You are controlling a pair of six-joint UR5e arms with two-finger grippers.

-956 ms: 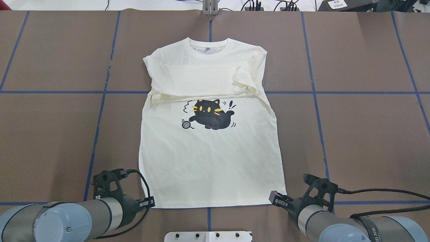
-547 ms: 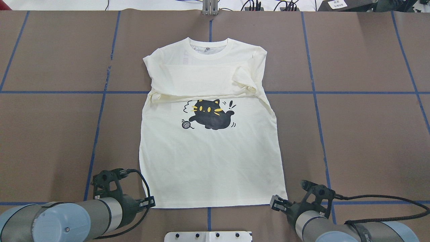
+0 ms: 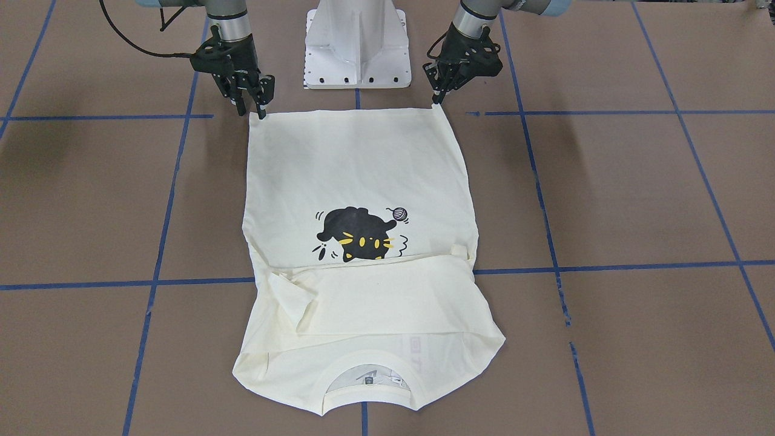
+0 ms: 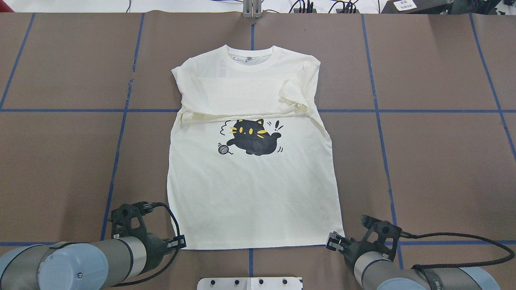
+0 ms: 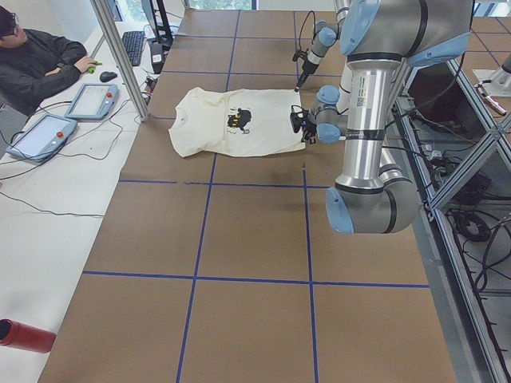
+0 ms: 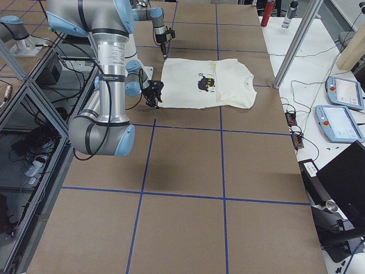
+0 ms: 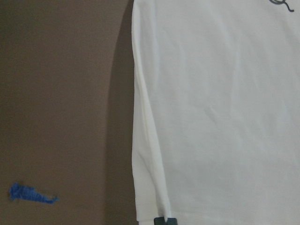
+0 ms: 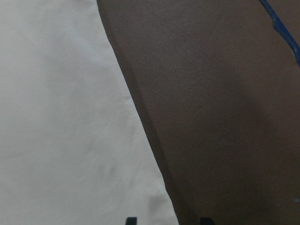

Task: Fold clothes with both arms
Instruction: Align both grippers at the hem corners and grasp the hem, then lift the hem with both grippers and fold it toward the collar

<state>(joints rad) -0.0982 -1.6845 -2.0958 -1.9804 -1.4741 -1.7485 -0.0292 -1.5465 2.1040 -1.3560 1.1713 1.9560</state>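
Observation:
The cream T-shirt (image 4: 254, 193) lies flat on the brown table with its cat print (image 4: 252, 139) up, the collar far from the robot and the sleeves folded across the chest. My left gripper (image 4: 180, 243) is at the hem's near left corner, and in the left wrist view (image 7: 165, 220) its tips sit together on the hem edge. My right gripper (image 4: 331, 241) is at the hem's near right corner. In the right wrist view (image 8: 168, 220) its fingers stand apart on either side of the shirt's (image 8: 61, 117) corner.
The white pedestal base (image 3: 357, 48) stands just behind the hem, between the two arms. Blue tape lines (image 4: 117, 161) cross the table. An operator (image 5: 40, 56) sits with teach pendants (image 5: 40, 136) beyond the table's far side.
My right gripper has moved a little down toward the table, at the hem's right corner. The left arm and the shirt have not moved.

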